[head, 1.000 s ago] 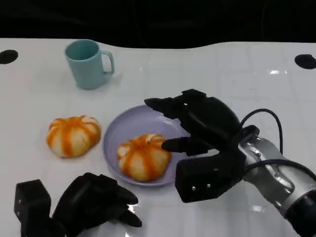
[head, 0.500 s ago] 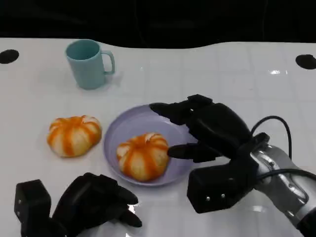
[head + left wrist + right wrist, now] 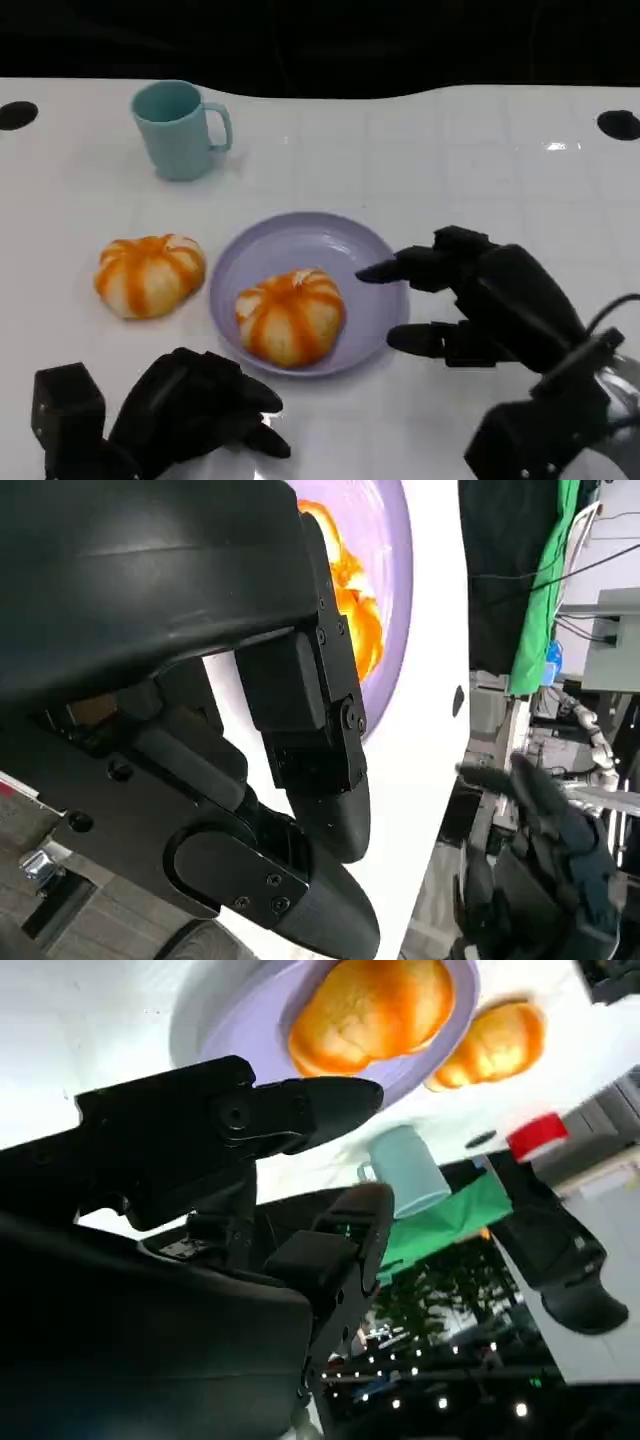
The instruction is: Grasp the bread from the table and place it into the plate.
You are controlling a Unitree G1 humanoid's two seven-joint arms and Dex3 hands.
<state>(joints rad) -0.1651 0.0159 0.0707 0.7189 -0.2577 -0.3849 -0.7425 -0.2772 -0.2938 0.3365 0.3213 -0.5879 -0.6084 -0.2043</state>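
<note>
An orange-striped bread bun (image 3: 290,316) lies on the lilac plate (image 3: 300,245), toward its near side; it also shows in the right wrist view as bun (image 3: 370,1010) on plate (image 3: 225,1030) and in the left wrist view as bun (image 3: 352,600) on plate (image 3: 392,590). A second striped bun (image 3: 149,274) sits on the table left of the plate, seen too as bun (image 3: 497,1042). My right hand (image 3: 490,305) hovers just right of the plate with fingers apart, holding nothing. My left hand (image 3: 190,410) rests low at the near left, fingers curled in, empty.
A teal mug (image 3: 180,128) stands upright at the back left, also visible as mug (image 3: 405,1172). The white table (image 3: 480,160) runs to a dark back edge, with black round marks at the far left (image 3: 15,113) and far right (image 3: 618,123).
My right hand has drawn back from over the plate toward the near right, away from the bun. The bun stays on the plate. My left hand has not moved.
</note>
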